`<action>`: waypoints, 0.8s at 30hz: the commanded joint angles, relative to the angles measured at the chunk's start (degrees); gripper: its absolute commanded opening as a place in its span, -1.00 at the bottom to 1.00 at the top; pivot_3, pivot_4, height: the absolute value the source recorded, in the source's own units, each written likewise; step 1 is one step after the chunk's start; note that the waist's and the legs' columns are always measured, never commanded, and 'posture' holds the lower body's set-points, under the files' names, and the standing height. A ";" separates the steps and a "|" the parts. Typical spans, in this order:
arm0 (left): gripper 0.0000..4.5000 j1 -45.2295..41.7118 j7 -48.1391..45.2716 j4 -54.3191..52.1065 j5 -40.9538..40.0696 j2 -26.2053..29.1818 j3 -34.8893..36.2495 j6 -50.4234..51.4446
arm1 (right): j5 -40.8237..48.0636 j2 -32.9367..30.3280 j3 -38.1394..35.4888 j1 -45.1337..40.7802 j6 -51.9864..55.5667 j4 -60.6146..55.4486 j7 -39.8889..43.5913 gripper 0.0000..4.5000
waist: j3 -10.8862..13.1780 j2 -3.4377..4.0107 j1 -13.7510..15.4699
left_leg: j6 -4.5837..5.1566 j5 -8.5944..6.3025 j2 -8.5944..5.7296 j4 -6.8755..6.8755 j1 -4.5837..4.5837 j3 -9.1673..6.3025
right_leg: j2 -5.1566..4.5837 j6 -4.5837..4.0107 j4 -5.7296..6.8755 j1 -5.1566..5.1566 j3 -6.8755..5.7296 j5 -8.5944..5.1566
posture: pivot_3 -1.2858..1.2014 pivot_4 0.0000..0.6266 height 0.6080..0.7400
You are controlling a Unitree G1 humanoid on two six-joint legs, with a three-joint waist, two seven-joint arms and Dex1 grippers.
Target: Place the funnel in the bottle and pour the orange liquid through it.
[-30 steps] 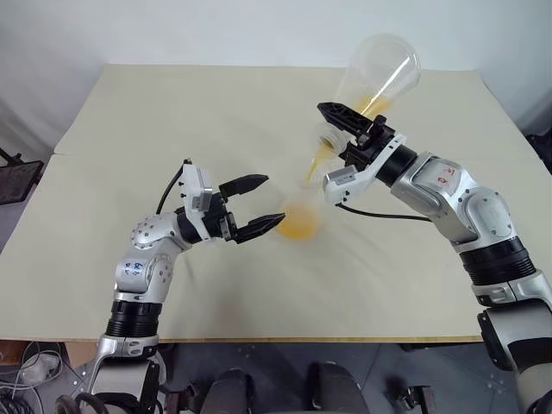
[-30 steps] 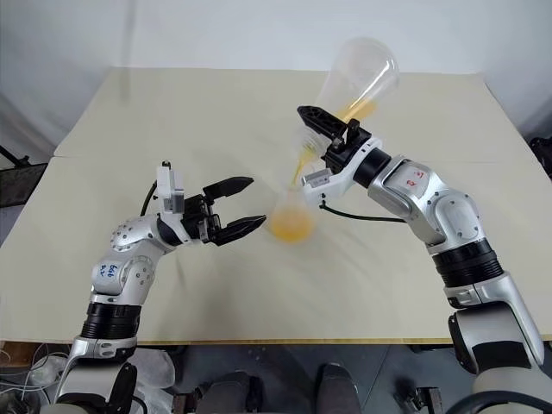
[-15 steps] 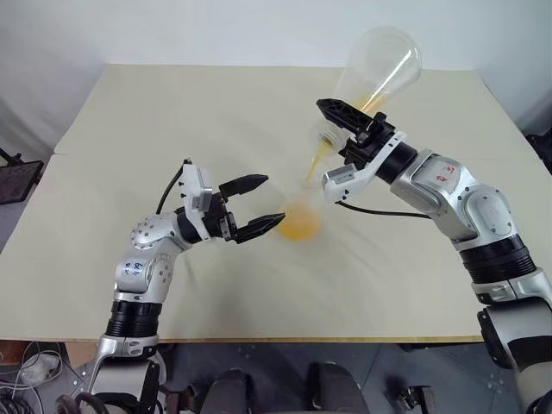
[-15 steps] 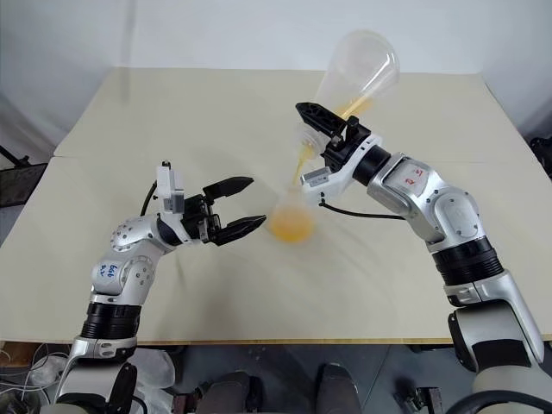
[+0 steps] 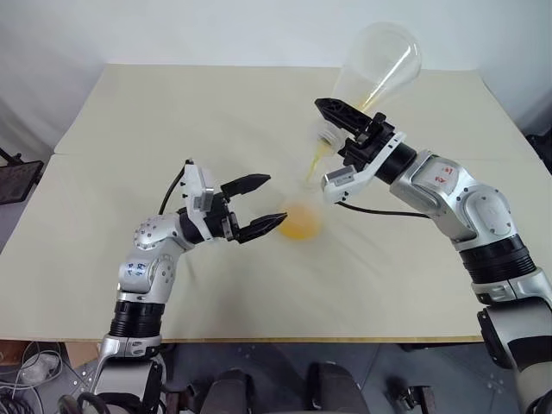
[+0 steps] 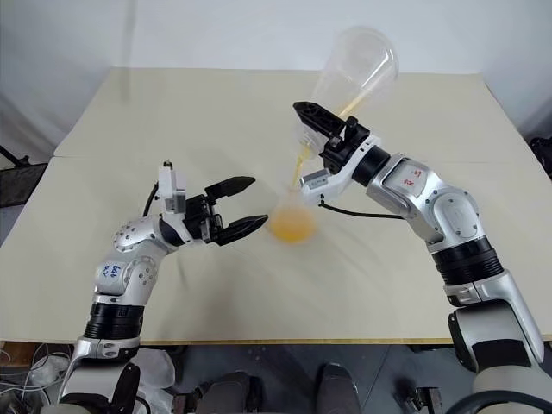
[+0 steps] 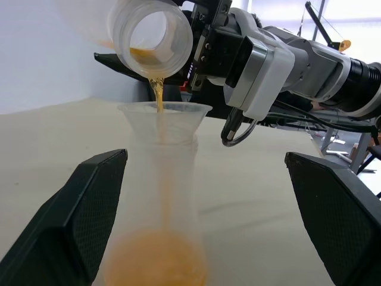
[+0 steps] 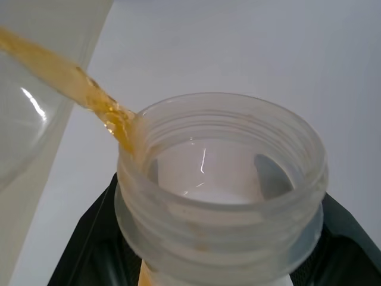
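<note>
Funnel (image 7: pixel 165 117): seated in bottle (image 7: pixel 156 208) neck, mid-table.
Pour flask (image 5: pixel 377 65): tipped steeper than 1 s ago, nearly drained.
Orange liquid (image 7: pixel 156 264): thin stream, pooling in bottle; pour almost done.
R gripper (image 5: pixel 343 129): clenched on flask neck.
L gripper (image 5: pixel 264 203): released, flanking bottle, no contact.

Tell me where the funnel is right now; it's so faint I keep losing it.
In the left wrist view the funnel sits in the neck of the bottle, between the left tool's open fingers, directly under the tilted flask's mouth.
</note>
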 commanded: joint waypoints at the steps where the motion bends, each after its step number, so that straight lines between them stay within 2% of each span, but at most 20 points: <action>1: 1.00 -0.97 0.42 -1.33 -0.98 -0.31 0.50 -1.03 | -0.18 -0.64 -0.34 -1.69 -0.24 -0.62 -1.86 0.10 | 0.00 0.00 0.01 | 0.00 0.00 0.00 0.00 0.00 0.00 | 0.00 0.00 0.00 0.00 0.00 0.00 | 0.03 -0.52 1.00; 24: 1.00 -1.32 0.08 -0.97 -1.10 -0.46 0.31 -0.92 | -1.25 -1.46 0.83 -2.25 -0.79 0.80 -3.33 0.10 | 0.00 0.00 -0.01 | 0.00 0.00 0.00 -0.01 0.00 0.00 | 0.00 0.00 0.00 0.00 0.00 0.00 | 0.03 -0.52 1.00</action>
